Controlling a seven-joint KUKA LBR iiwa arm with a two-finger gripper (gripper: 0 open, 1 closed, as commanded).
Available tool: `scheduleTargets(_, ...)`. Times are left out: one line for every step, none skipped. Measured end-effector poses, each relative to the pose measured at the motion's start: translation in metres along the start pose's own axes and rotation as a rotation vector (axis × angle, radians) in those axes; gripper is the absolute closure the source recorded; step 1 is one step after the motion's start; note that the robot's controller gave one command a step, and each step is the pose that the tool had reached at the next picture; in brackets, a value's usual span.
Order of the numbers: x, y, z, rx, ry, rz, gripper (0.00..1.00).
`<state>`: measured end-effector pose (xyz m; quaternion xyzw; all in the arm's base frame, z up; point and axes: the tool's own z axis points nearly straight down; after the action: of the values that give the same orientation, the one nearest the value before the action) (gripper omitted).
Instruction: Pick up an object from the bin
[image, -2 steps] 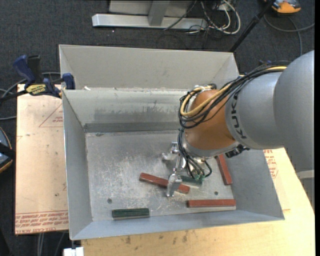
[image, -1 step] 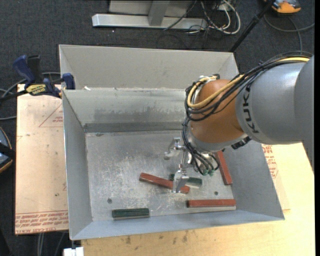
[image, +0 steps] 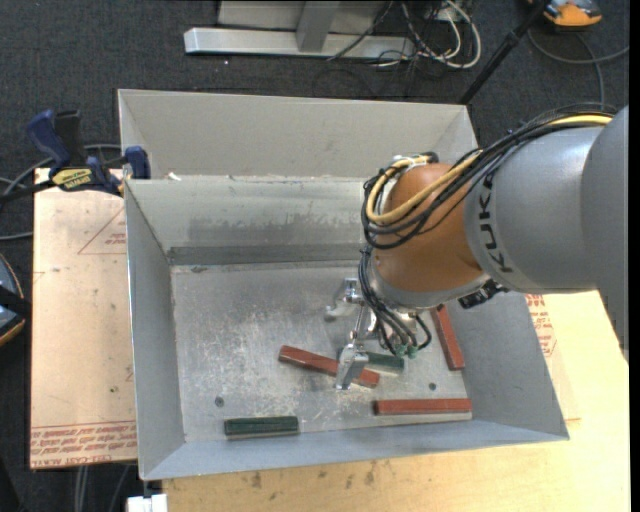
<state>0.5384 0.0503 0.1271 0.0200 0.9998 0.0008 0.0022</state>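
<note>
Your grey metal bin (image: 150, 330) held five small things, all lying flat on its floor and none heaped. A middle red-brown bar (image: 305, 359) lay aslant at the centre, its left end slightly farther from you than its right. A dark green bar (image: 262, 427) lay at the near left, close under the near wall. A near red-brown bar (image: 422, 407) lay along the near wall on the right. A right-hand red-brown bar (image: 451, 340) lay at the foot of the right wall, pointing near to far. A green piece (image: 385, 362), partly hidden by the wrist, lay just right of the middle bar's right end.

You had bare floor across the left and middle of the far half and down the left side, well apart from every thing. The near right corner was the crowded part, with sloping walls close on two sides.

The arm (image: 560, 210), with its orange cover (image: 425, 230) and cables, reached in from the right and hung over the right centre of the floor. The gripper (image: 342, 340) was low, its fingers (image: 349, 368) spread wide, one toward the far side and one toward the near. Bare floor showed between them, and they held nothing. The near fingertip stood at the right part of the middle red-brown bar. You could not tell whether it touched the bar or stood just above it.
</note>
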Motion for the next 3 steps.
scheduleTargets(0.0, -0.014, 0.0545, -0.005, -0.004, -0.025, 0.0)
scheduleTargets(0.0065, -0.0068, 0.0494, -0.002, -0.009, 0.094, 1.0)
scheduleTargets(0.0065, -0.0068, 0.0494, -0.002, -0.009, 0.094, 1.0)
